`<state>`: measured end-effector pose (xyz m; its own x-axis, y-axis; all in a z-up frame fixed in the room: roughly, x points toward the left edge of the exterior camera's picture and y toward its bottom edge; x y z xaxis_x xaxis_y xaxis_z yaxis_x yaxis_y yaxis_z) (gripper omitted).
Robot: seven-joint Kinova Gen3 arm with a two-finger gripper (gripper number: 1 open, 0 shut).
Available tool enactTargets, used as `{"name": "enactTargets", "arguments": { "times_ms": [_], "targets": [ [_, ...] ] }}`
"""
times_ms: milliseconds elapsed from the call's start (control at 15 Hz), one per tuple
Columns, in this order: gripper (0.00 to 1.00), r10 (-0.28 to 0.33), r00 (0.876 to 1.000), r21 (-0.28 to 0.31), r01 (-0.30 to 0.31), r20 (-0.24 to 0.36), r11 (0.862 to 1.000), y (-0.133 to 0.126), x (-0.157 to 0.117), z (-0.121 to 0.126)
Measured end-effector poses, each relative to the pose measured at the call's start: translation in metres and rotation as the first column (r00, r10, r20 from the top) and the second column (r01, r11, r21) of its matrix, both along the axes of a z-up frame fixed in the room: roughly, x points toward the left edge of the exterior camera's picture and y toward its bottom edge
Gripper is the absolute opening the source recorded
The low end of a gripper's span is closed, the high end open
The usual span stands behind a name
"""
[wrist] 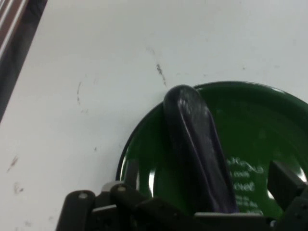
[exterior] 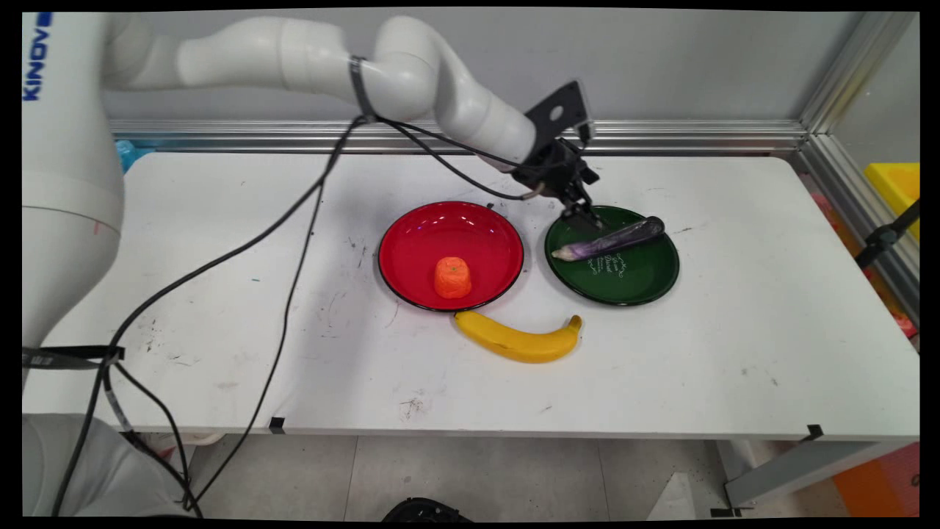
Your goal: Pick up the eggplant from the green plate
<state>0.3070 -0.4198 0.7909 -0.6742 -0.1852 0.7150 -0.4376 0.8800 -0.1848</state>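
Observation:
A purple eggplant (exterior: 613,239) lies across the green plate (exterior: 631,283), its dark end toward the plate's far right rim. My gripper (exterior: 584,219) hangs low over the plate's far left rim, just above the eggplant's pale end. In the hand view the eggplant (wrist: 195,144) runs up between the two fingers of my gripper (wrist: 207,180), which stand open well clear of its sides. The green plate (wrist: 260,120) fills the space under them.
A red plate (exterior: 411,242) to the left holds an orange carrot piece (exterior: 452,277). A yellow banana (exterior: 518,339) lies on the table in front of both plates. Black cables (exterior: 294,242) hang from the arm over the table's left half.

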Motion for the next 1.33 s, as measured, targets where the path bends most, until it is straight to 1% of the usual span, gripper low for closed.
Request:
{"name": "enactTargets", "arguments": {
  "times_ms": [467,867,1200,1267,1333],
  "targets": [
    [1.0,0.033,0.999,0.029,-0.033,-0.003,0.999,-0.024,-0.034,-0.036],
    [1.0,0.052,0.999,0.059,-0.052,-0.002,0.997,-0.033,-0.049,-0.057],
    [1.0,0.061,0.998,0.074,-0.06,0.0,0.995,-0.036,-0.055,-0.068],
    [0.0,0.062,0.998,0.078,-0.062,0.0,0.995,-0.037,-0.057,-0.07],
    [0.0,0.063,0.998,0.081,-0.063,0.0,0.995,-0.038,-0.058,-0.072]
  ]
}}
